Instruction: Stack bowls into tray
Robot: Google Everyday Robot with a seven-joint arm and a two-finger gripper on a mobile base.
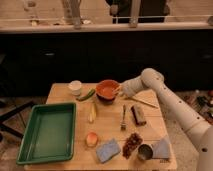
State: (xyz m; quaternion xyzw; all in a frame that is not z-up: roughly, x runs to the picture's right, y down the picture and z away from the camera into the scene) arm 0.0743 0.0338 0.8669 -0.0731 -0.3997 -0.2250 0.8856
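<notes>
The orange bowl point(107, 88) sits at the back middle of the wooden table. A dark rim shows under its front edge point(104, 99); I cannot tell if that is the maroon bowl or shadow. My gripper point(118, 90) is at the orange bowl's right rim, reaching in from the right on the white arm point(165, 95). The green tray point(47, 132) lies at the table's front left, with nothing in it, well apart from the bowl and the gripper.
A white cup point(75, 87) and a green vegetable point(86, 95) lie left of the bowl. A yellow piece point(92, 114), fork point(123, 119), brown bar point(138, 115) and wooden stick point(143, 103) fill the middle. A fruit point(91, 139), blue sponge point(108, 150), metal can point(145, 152) and pale bag point(162, 148) line the front edge.
</notes>
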